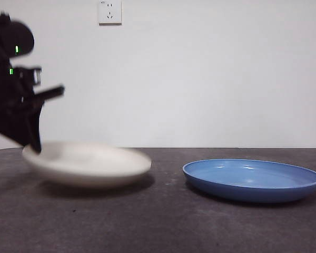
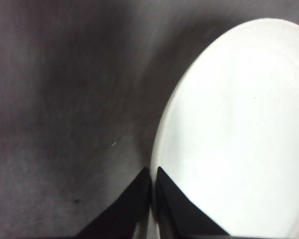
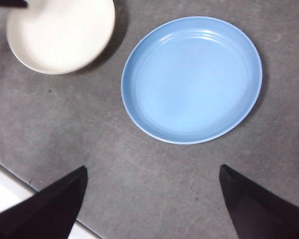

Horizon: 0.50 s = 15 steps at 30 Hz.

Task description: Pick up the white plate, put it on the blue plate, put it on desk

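The white plate is at the left of the front view, tilted and blurred, its left rim raised off the desk. My left gripper is shut on that rim; in the left wrist view the jaws pinch the white plate's edge, the gripper closed on it. The blue plate rests flat on the desk to the right, empty. My right gripper is open, high above the desk, looking down on the blue plate and the white plate.
A white wall with a power socket stands behind the desk. The desk's near edge shows under the right gripper. Bare desk lies between the two plates.
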Tool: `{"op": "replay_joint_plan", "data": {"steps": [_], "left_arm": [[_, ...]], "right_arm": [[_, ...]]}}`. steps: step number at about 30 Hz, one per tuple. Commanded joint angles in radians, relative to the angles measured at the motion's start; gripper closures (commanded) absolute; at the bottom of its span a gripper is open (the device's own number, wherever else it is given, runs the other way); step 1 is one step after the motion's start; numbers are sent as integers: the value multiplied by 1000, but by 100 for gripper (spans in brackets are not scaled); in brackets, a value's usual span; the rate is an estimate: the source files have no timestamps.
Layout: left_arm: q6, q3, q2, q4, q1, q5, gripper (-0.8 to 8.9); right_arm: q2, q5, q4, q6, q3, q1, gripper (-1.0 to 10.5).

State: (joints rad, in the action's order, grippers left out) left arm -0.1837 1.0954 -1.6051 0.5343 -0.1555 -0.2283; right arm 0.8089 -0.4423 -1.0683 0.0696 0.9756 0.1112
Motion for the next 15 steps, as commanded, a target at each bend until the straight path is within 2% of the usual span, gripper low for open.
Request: {"op": "replay_joint_plan", "data": {"steps": [1,8,15], "left_arm": [[-37,32,53,-7,-23,-20,804],[-73,99,121,-4,-145,-20,804],[-105,233,40,-29,-306,-10,803]], "right_arm": [[6,5,11,-20,19,4,523],[5,5,35,-46,19,4,523],[-13,5,35,-71,21,4,523]]}}
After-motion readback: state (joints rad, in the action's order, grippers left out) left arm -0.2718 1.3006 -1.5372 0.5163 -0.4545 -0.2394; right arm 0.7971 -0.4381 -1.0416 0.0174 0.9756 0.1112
